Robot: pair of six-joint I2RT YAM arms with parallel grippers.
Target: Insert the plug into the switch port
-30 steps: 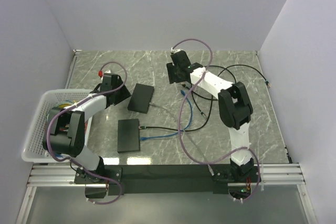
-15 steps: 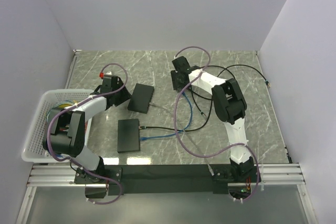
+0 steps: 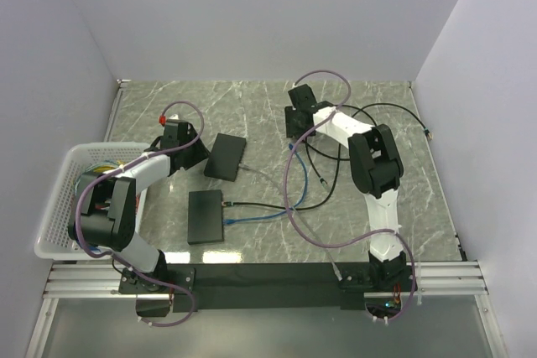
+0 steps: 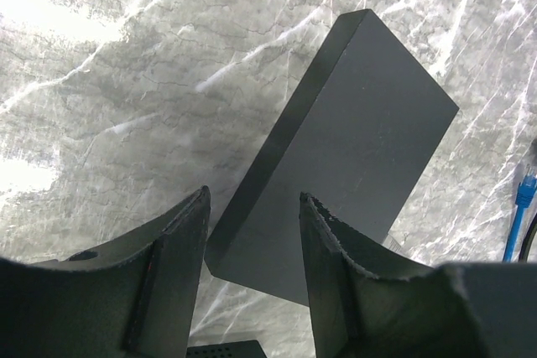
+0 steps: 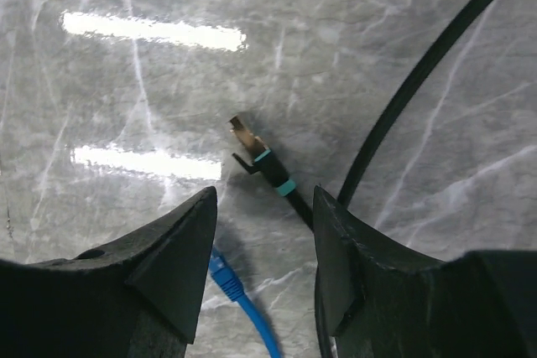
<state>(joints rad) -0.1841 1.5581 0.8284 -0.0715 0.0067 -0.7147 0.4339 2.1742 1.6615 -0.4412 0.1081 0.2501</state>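
Observation:
Two flat black switch boxes lie left of centre: the far switch (image 3: 225, 157) (image 4: 361, 144) and a nearer one (image 3: 205, 216). My left gripper (image 3: 190, 150) (image 4: 252, 207) hovers open at the far switch's left end, whose near corner shows between the fingers. A black-cabled plug (image 5: 262, 161) with a gold tip and teal bands lies on the marble, just ahead of my open right gripper (image 3: 299, 120) (image 5: 264, 199). A blue plug (image 5: 223, 276) lies low between the right fingers. Nothing is held. The switch ports do not show.
A white basket (image 3: 55, 207) of cables stands at the left edge. Black cable (image 3: 323, 182) (image 5: 419, 73) loops across the middle and right, and a blue cable (image 3: 260, 214) runs toward the nearer switch. Grey walls close the back and sides.
My right gripper has swung right and slightly away, over the black-cabled plug. Both pairs of jaws have narrowed a little. The left arm has barely moved.

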